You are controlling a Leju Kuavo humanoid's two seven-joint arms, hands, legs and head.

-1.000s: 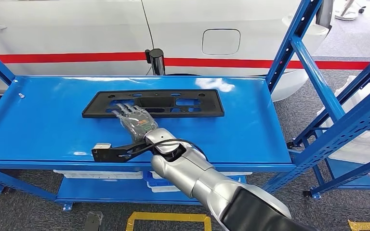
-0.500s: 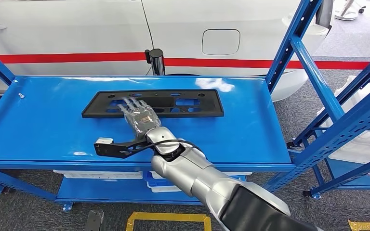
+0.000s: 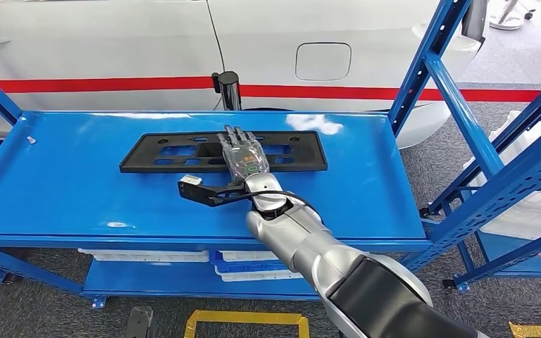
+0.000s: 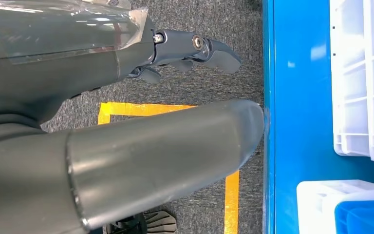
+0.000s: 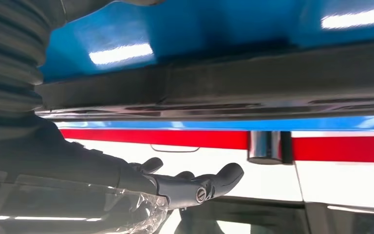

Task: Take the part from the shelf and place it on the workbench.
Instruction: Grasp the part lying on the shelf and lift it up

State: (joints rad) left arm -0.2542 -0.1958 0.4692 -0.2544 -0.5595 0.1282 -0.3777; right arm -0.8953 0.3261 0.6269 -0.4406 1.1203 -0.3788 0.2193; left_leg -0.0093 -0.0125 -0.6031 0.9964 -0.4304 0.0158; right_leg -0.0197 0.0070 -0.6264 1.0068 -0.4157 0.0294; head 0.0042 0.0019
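The black part, a long flat plate with cut-out slots, lies flat on the top deck of the blue shelf, its length running from 9 to 3 o'clock across the middle of the deck. The right hand reaches in from 5 o'clock on its silver arm and hovers over the part just right of its middle, fingers stretched out and spread toward 12 o'clock, holding nothing; whether the palm touches the plate cannot be told from the head view. In the right wrist view the same hand shows its fingers extended and apart, with the dark edge of the part beyond them. A black bracket sticks out from the wrist toward 9 o'clock, just in front of the part's near edge. The left hand hangs beside the shelf over grey carpet, fingers loosely extended around nothing, near white bins on the lower deck. Behind the shelf, at 12 o'clock, stands a white car behind a red barrier belt.
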